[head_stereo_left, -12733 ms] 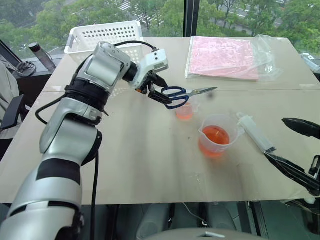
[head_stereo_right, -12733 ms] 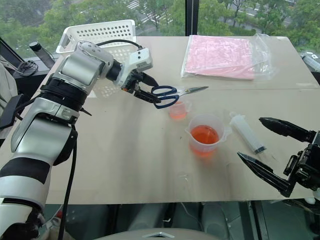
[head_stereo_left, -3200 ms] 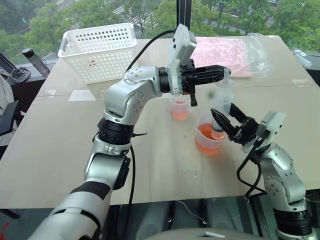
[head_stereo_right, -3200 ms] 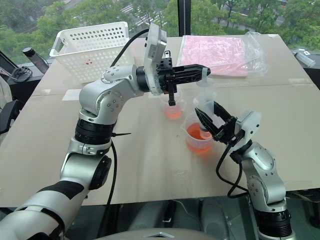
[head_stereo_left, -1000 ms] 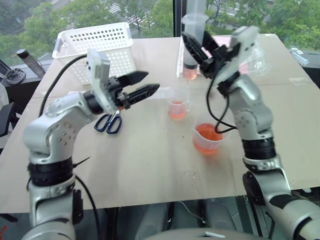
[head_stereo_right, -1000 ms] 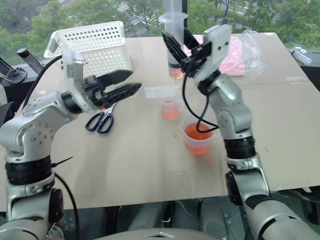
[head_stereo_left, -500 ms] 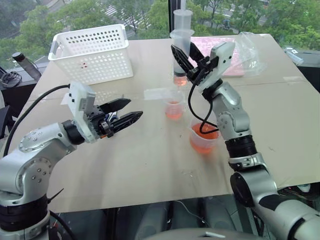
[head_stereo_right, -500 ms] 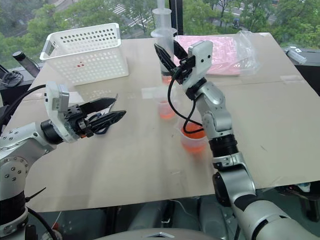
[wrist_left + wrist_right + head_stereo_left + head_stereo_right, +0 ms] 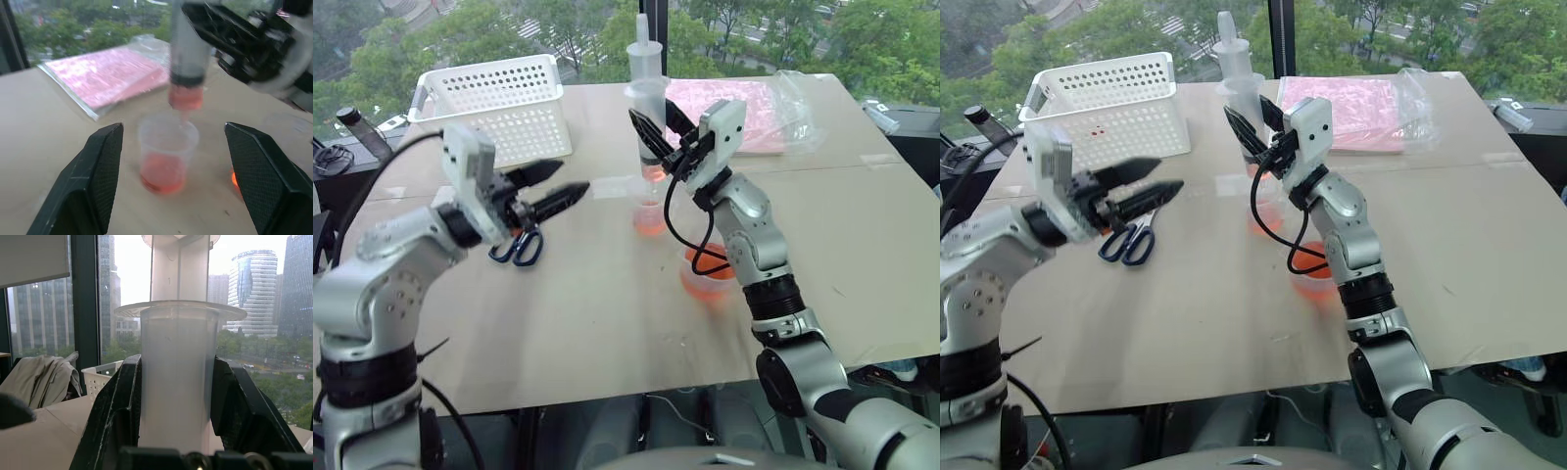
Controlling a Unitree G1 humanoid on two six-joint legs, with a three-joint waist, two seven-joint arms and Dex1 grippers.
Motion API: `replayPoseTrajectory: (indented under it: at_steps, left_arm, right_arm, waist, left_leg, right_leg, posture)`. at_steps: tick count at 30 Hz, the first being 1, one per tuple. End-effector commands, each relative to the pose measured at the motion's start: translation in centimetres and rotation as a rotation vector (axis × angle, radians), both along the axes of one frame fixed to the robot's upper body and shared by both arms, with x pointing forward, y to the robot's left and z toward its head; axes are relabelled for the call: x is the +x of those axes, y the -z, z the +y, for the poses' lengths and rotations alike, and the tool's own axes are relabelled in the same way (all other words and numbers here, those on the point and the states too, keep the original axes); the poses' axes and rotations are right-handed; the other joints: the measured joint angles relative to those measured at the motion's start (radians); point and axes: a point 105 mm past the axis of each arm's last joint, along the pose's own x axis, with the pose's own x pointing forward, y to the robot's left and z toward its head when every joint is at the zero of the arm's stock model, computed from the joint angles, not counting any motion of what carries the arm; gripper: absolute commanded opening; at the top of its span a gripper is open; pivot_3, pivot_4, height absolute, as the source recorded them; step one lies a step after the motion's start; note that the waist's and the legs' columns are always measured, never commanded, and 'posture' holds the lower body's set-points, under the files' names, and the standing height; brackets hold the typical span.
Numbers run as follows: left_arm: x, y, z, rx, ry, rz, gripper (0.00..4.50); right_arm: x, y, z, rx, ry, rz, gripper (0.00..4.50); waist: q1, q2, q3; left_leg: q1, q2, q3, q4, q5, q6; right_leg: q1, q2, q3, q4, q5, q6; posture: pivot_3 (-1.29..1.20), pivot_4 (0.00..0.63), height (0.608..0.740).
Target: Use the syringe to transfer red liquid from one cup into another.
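**Syringe held upright over the small cup**

The table [image 9: 607, 323] is a light tan surface set against large windows with trees outside. At its far side stand a white perforated basket [image 9: 499, 103] and a clear bag of pink sheets [image 9: 744, 108]. A pair of blue-handled scissors [image 9: 517, 245] lies flat on the table near the left arm.

The right claw [image 9: 658, 132] is closed on the barrel of the syringe [image 9: 645, 108], one finger on each side. The syringe's long axis is vertical: plunger up, narrow tip pointing straight down. A short column of red liquid [image 9: 186, 97] sits below the dark seal. The tip hangs just above the small cup [image 9: 167, 152], which holds a shallow layer of red liquid.

The larger beaker [image 9: 705, 274] stands just beside the small cup, nearer the robot, holding red liquid.

The left claw [image 9: 553, 191] is wide open, holds nothing, and points level toward the small cup
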Motion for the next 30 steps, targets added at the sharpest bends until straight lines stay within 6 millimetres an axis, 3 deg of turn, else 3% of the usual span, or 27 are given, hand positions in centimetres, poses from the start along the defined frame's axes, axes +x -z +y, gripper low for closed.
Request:
replayPoseTrajectory:
  at_steps: [1,5,11,18,30]
  left_arm:
    - [1.9,-2.4,0.2,-0.005,-0.032,-0.078,3.33]
    - [2.9,-3.3,-0.6,0.012,-0.001,-0.111,3.33]
    - [3.2,-2.7,-1.1,0.004,0.02,-0.107,3.33]
    - [3.2,-2.4,-0.7,-0.01,0.005,-0.101,3.33]
    - [3.0,-1.1,0.5,-0.022,-0.048,-0.083,3.33]
  right_arm:
    - [-0.4,1.5,1.0,0.006,-0.029,0.046,1.46]
    - [-0.4,0.7,1.1,0.008,-0.028,0.027,1.46]
    - [0.3,-2.6,1.2,0.058,-0.024,-0.019,1.46]
    - [-0.2,-5.7,1.9,0.112,-0.085,-0.018,1.46]
    - [0.8,-7.3,1.2,-0.013,-0.032,0.051,1.46]
  waist:
    - [-0.002,-0.003,-0.002]
    - [-0.01,-0.003,-0.002]
    - [-0.018,-0.001,-0.001]
    - [-0.016,-0.001,0.0]
    - [-0.015,0.0,0.001]
  left_leg:
    - [0.0,0.001,0.0,0.0,0.0,-0.001]
    - [0.002,0.004,0.001,-0.001,0.0,-0.003]
    - [-0.003,0.004,0.001,-0.002,0.0,-0.003]
    - [-0.012,0.004,0.001,-0.002,0.0,-0.004]
    - [-0.02,0.004,0.0,0.0,0.0,-0.004]
  right_leg:
    - [0.0,0.002,0.0,0.0,0.0,-0.001]
    - [0.0,0.002,0.001,0.0,0.001,-0.002]
    - [-0.005,0.002,0.002,0.0,0.001,-0.002]
    - [-0.014,0.002,0.002,0.0,0.001,-0.002]
    - [-0.02,0.002,0.002,0.0,0.001,-0.002]
  posture:
    - [0.0,0.15,0.74]
    - [0.0,0.15,0.74]
    - [0.0,0.15,0.74]
    - [0.0,0.15,0.74]
    - [0.0,0.15,0.74]
